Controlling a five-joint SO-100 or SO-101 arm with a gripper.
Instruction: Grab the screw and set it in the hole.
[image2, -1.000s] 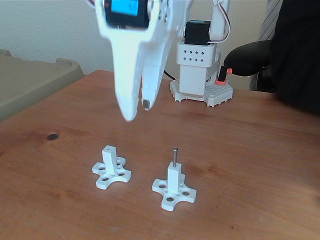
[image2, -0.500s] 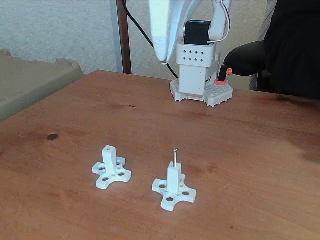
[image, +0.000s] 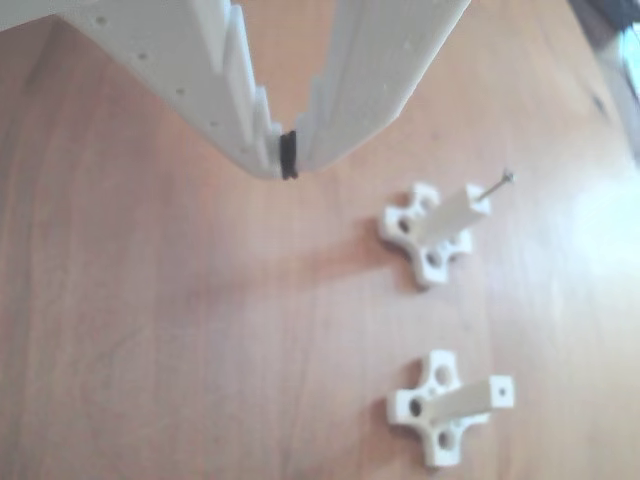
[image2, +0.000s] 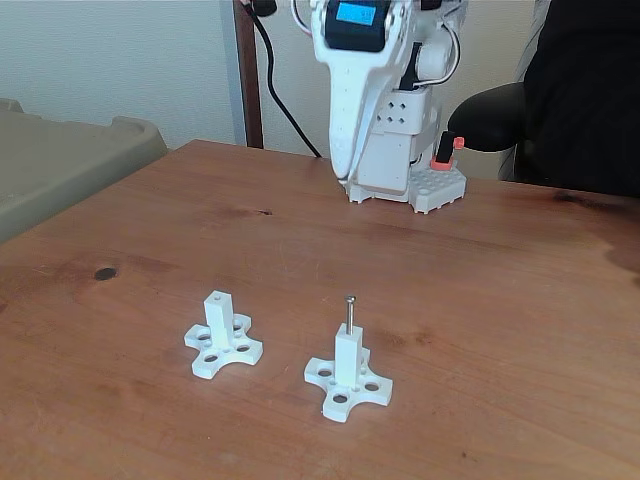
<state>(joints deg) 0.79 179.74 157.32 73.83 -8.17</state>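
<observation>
At the far side of the wooden table (image2: 520, 290) the gripper (image: 285, 160) hangs closed and empty, while the screw (image2: 350, 312) stands upright in the right post (image2: 347, 360), so a good grasp means opening, descending straight over it and pinching its shaft.

No readable text, labels or numbers anywhere.

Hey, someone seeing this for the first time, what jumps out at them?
In the fixed view, two white posts stand at the front of the wooden table: the right post has the screw upright in its top, the left post shows an empty hole. Behind, the gripper hangs shut near the arm's base.
</observation>
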